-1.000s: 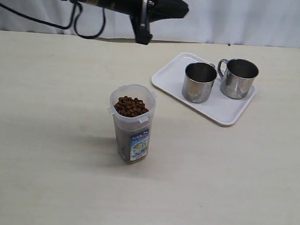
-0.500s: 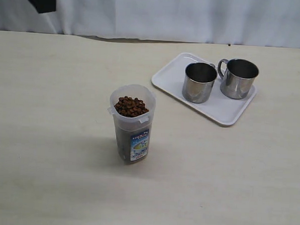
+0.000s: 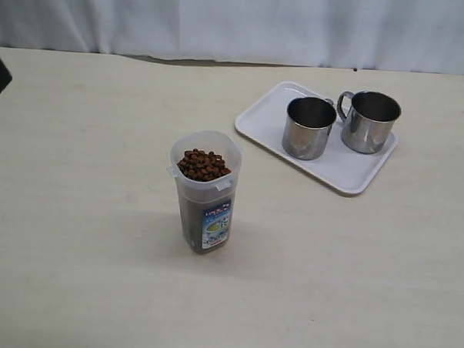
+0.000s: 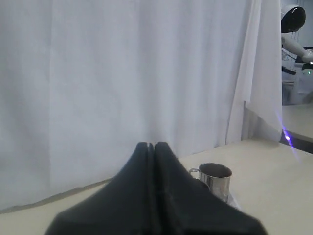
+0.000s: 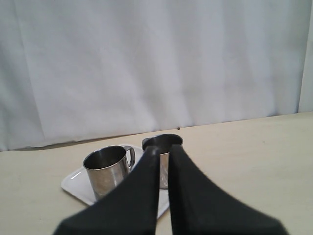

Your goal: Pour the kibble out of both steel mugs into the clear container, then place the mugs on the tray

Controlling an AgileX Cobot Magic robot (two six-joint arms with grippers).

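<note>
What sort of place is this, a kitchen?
Likely a robot lab, not a kitchen: a pale table, a white curtain behind it, and what looks like a white machine past the curtain's edge.

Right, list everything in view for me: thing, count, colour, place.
clear container: one, translucent with a blue-green-white label, upright near the table's middle
kibble: many pellets, reddish-brown, filling the container up to near its rim
steel mugs: two, shiny silver, upright side by side on the tray, one nearer the container, the other beyond it
tray: one, white, on the table, right of the container in the exterior view
table: one, pale beige, under everything
curtain: white, behind the table
left gripper: one, black, shut, empty
right gripper: one, black, shut, empty, pointing toward the mugs
</note>
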